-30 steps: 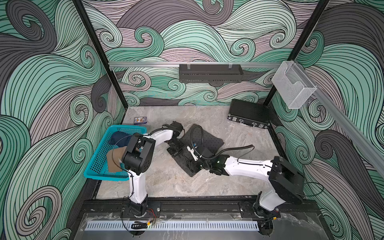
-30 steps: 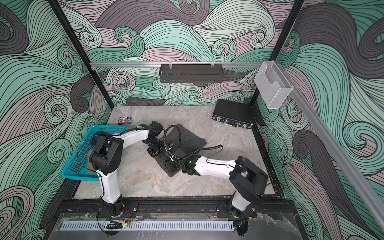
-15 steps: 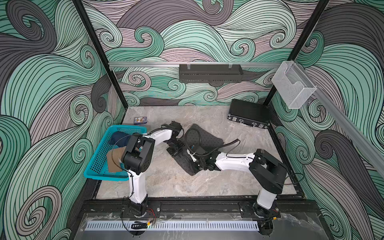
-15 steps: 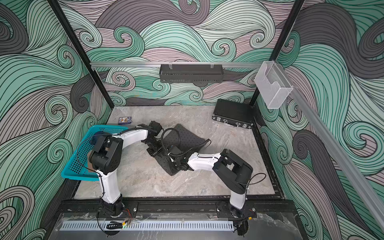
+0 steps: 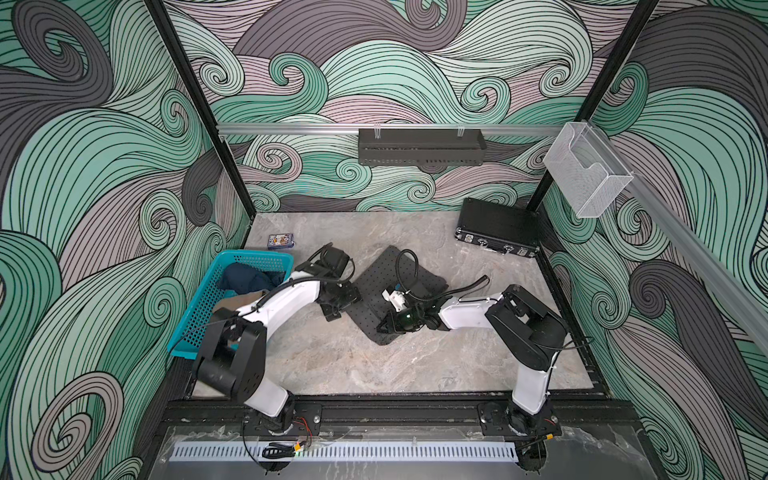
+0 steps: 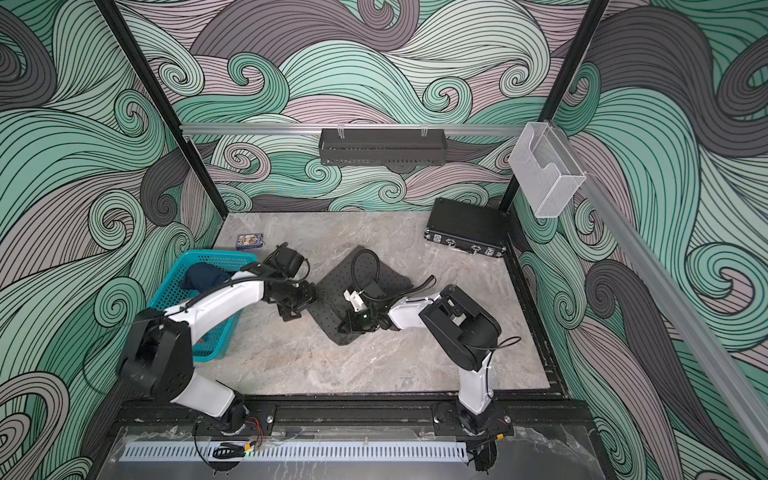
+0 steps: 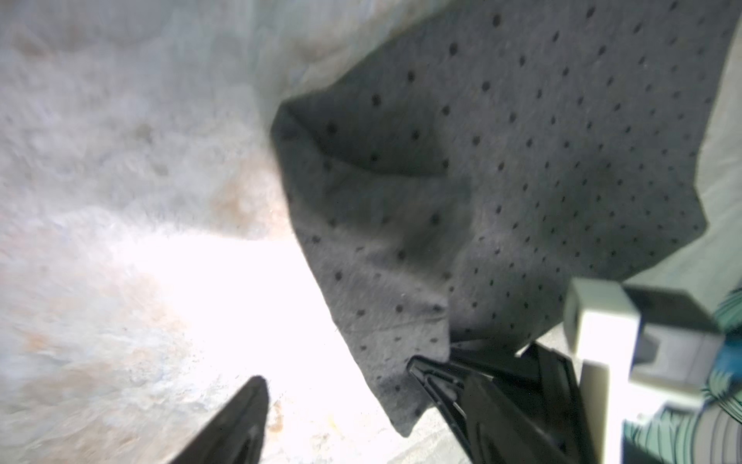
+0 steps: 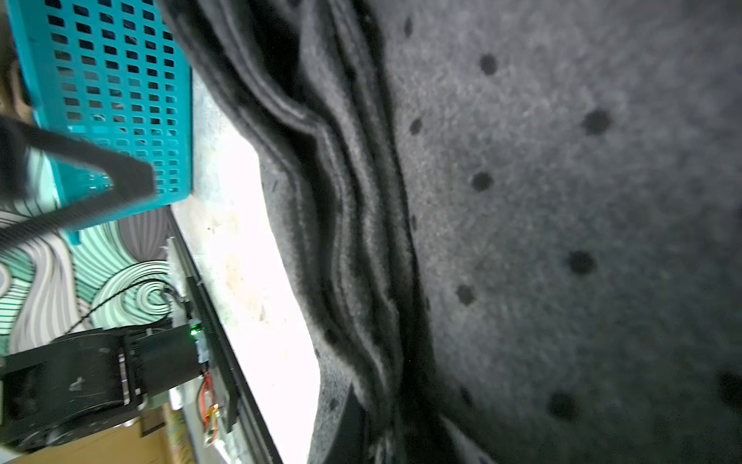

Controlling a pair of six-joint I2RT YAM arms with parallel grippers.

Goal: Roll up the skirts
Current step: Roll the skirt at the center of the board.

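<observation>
**Materials and shapes.** The worktop [image 5: 332, 361] is a grey, marble-patterned slab with a smooth, glossy surface. A dark grey skirt with small black dots [image 5: 376, 286] lies on it near the middle, set cornerwise as a rough diamond in both top views [image 6: 336, 286]. Its cloth is soft, matte and felt-like. In the left wrist view [image 7: 522, 160] one corner is raised and dented into a shallow pocket. In the right wrist view [image 8: 562, 201] its edge shows several stacked layers running in wavy ridges.

A teal plastic basket [image 5: 249, 255] with rows of rectangular holes stands at the left edge of the worktop. It holds a bundled dark blue denim skirt [image 5: 245, 278] toward the back. A flat tan-brown skirt [image 5: 237, 301] lies in front of it, partly hidden by the left arm.

A black hard case [image 5: 494, 226] with metal latches lies at the back right. A small printed box [image 5: 280, 240] sits just behind the basket.

**Left gripper** [image 5: 338, 307]. It is low over the worktop at the dotted skirt's left corner. The wrist view [image 7: 335, 373] shows its fingers spread wide. One is over bare worktop and the other hangs above the cloth's edge. It grips nothing.

**Right gripper** [image 5: 384, 326]. It sits at the skirt's near corner, lying across the cloth. Its fingers are closed, and the layered folds gather toward them, so the skirt's edge appears pinched there.

The two skirts in the basket are well apart from both grippers.
</observation>
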